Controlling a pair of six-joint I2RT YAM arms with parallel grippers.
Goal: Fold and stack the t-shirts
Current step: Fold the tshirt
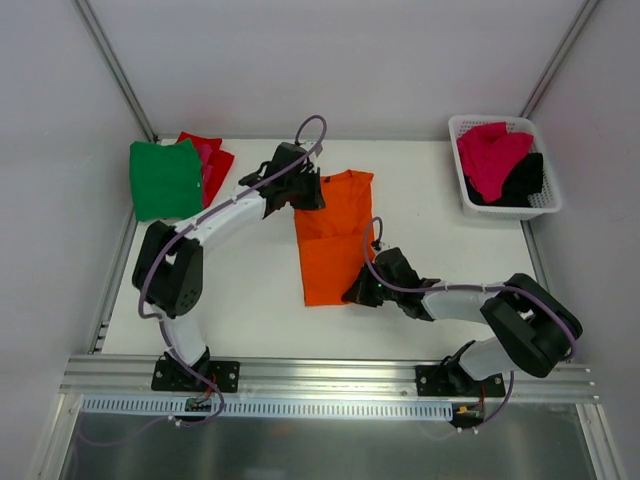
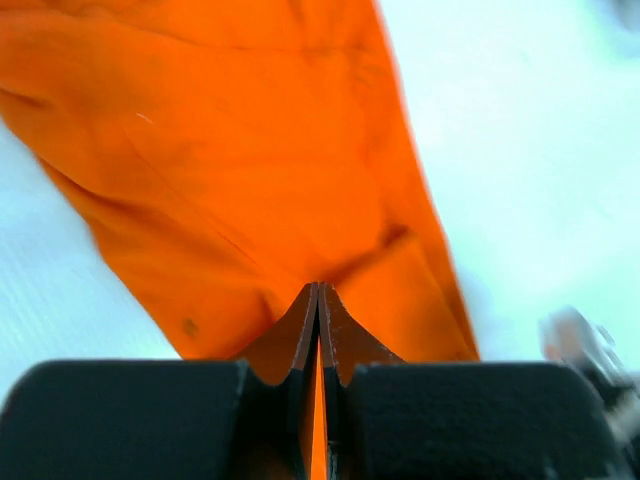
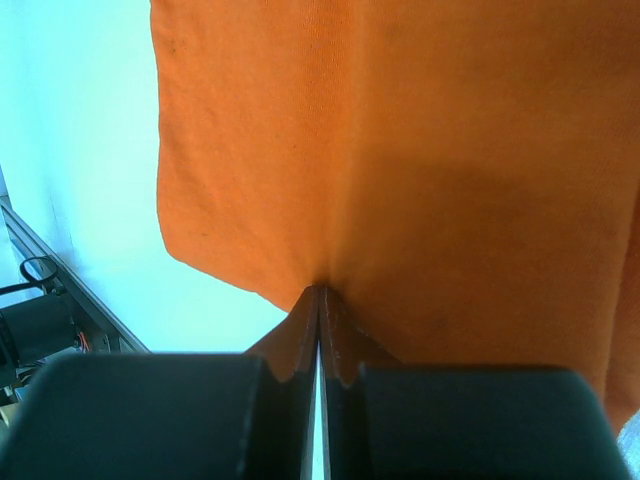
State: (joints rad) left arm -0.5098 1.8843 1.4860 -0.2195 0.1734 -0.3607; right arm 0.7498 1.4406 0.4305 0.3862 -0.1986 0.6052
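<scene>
A bright orange t-shirt lies as a long folded strip in the middle of the white table. At the shirt's far left edge, beside the collar, my left gripper is shut above the cloth. In the left wrist view, orange cloth shows in the slit between the closed fingers of the left gripper. My right gripper is shut on the near right corner at the hem. Its closed tips bite the edge of the orange shirt.
A folded green t-shirt lies on a red one at the far left corner. At the far right stands a white lattice basket holding a magenta-pink t-shirt and a black one.
</scene>
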